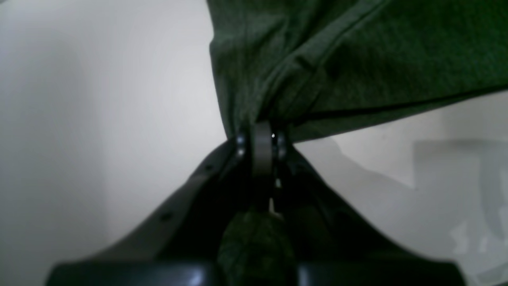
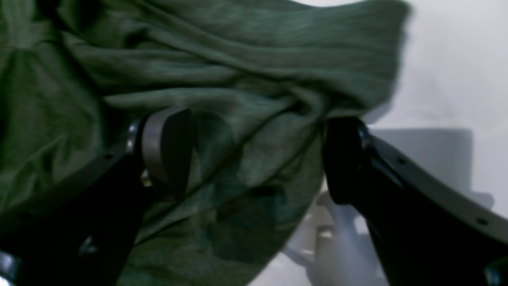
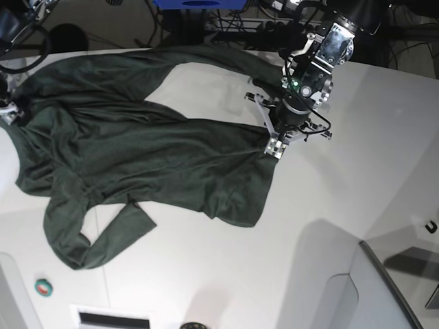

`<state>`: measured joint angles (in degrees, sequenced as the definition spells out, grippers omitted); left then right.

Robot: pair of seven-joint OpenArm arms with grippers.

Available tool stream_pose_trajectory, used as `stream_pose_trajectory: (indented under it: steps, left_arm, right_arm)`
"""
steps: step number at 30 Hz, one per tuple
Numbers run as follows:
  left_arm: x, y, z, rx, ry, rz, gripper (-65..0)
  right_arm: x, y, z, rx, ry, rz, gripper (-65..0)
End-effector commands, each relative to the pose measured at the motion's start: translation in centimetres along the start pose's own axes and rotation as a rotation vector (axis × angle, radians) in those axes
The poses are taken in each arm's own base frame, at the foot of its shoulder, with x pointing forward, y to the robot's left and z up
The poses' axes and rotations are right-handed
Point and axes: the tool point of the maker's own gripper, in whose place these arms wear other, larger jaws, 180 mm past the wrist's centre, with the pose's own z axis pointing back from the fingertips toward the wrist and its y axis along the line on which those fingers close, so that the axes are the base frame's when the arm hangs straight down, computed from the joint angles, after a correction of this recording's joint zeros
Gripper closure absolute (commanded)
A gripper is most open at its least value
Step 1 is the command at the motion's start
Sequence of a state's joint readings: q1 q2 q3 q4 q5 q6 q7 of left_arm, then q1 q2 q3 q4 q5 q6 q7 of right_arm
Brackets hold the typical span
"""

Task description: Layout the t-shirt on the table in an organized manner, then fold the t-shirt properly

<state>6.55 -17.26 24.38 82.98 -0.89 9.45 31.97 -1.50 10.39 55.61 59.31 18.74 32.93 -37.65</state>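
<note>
base view: the t-shirt (image 3: 137,157) is seen spread loosely over the white table (image 3: 357,151), rumpled and not yet squared, with one sleeve trailing out on the side well away from both grippers. the left gripper (image 3: 276,145) is set at one edge of the cloth, and in the left wrist view its fingers are seen pressed together on a bunched fold of the t-shirt (image 1: 357,51), with fabric also gathered behind the tips, toward the wrist. the cloth is drawn up from that pinch in tight radiating creases, so it is judged to be thin, soft and light, and likely to stretch and drape rather than hold any shape.

the right gripper (image 2: 254,155) is seen in its own wrist view, spread wide, with the t-shirt (image 2: 222,79) lying in heavy folds between and beyond its two fingers (image 2: 162,147); whether cloth is touched by the pads cannot be told. in the base view this gripper is largely out of frame at the far edge of the cloth.

the fabric is a plain dark green, matte, with a stitched seam or hem running up from the left pinch. a hold is best taken at a hem corner or a shoulder seam, where the doubled layers are less likely to slip. a pull given too quickly is judged likely to drag the whole garment rather than flatten it, since little friction is offered by the smooth tabletop.
</note>
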Motion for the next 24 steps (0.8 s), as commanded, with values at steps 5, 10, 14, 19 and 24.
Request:
stream_pose_trajectory:
  steps: [5, 10, 14, 19, 24]
  left_arm:
    - [1.2, 1.2, 0.2, 0.029, -0.039, 0.011, 0.0]
    - [1.1, 1.2, 0.2, 0.029, -0.038, 0.010, 0.0]
    - [1.9, 0.6, 1.1, 0.016, -0.070, 0.017, 0.0]
    - [4.4, 0.6, 3.2, 0.005, -0.114, 0.021, 0.0]
    - [8.0, 3.2, 5.9, 0.052, -0.180, 0.057, 0.0]
  right_arm:
    - [-1.4, -0.1, 0.2, -0.003, 0.063, 0.041, -36.0]
    - [-1.0, -0.9, 1.9, -0.040, 0.028, 0.087, 0.0]
    - [0.1, -0.4, 3.4, -0.057, -0.011, 0.143, -0.2]
    - [1.8, 0.9, 6.0, -0.093, -0.012, 0.239, -0.2]
    - [4.0, 2.4, 8.8, -0.141, -0.029, 0.336, -0.2]
